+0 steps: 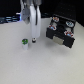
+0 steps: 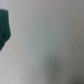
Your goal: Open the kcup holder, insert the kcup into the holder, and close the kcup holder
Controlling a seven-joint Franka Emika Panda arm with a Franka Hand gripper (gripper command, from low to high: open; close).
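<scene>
Kcup (image 1: 24, 44) upright on table (image 1: 45, 65), green top up, hand (image 1: 33, 40) just beside (grip state unclear), kcup holder (image 1: 61, 31) tray out.

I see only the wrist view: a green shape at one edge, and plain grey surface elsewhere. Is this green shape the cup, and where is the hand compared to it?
Observer: Most likely yes. The cup stands on the table, green top up, and the hand hangs just beside it, toward the exterior view's right.
Operator: Does the hand hold the cup?
Observer: No, the cup stands free of it. The picture is too blurred to tell whether the hand is open.
Operator: And where is the holder?
Observer: The black holder sits farther to the exterior view's right, well apart from the cup and the hand.
</scene>
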